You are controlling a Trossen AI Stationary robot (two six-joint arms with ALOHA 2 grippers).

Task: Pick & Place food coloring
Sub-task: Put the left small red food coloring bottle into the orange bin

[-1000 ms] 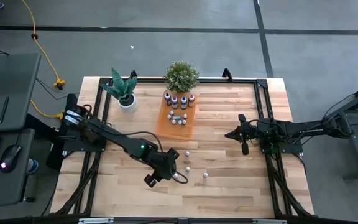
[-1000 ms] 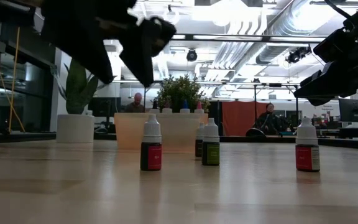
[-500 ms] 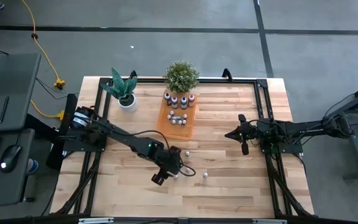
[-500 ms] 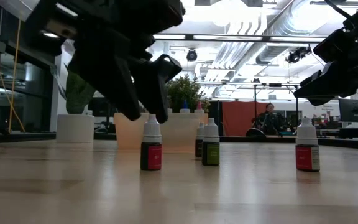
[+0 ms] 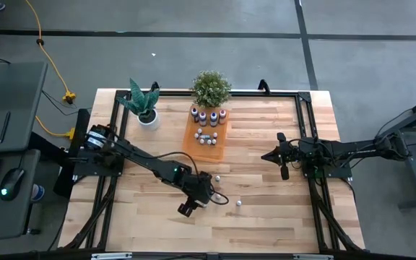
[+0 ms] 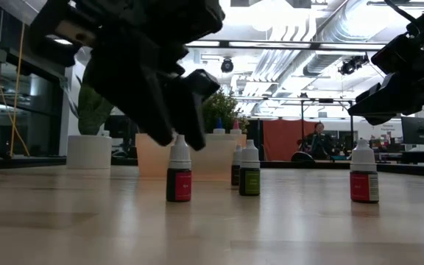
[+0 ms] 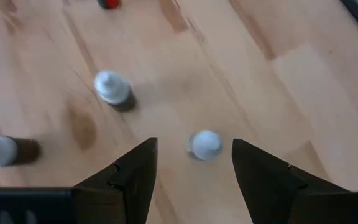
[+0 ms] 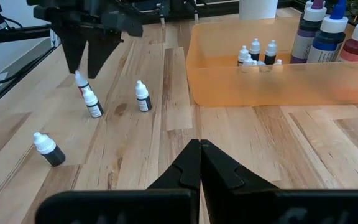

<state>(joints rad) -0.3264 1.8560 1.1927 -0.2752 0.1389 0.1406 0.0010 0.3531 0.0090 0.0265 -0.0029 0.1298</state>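
Note:
Several tiny white-capped food coloring bottles stand loose on the wood table (image 5: 266,217): one (image 5: 238,204), one (image 5: 216,176), and in the low view a red-bodied one (image 6: 179,174), a green one (image 6: 249,170) and another red one (image 6: 364,174). My left gripper (image 7: 193,144) is open and points down over them. Its fingers stand on either side of one bottle's white cap (image 7: 205,144) without touching it. More small bottles (image 5: 206,137) sit in the orange tray (image 5: 199,150). My right gripper (image 8: 199,155) is shut and waits at the table's right side (image 5: 280,160).
The orange tray (image 8: 278,87) also holds larger bottles (image 5: 208,115) at its far end. Two potted plants (image 5: 144,105) (image 5: 210,88) stand by the far edge. A black frame (image 5: 305,130) runs around the table. People show in the room behind (image 6: 318,140).
My left gripper has moved toward the table's near right and come down over the loose bottles, until its fingers stand about one bottle's cap. The bottles have stayed where they were.

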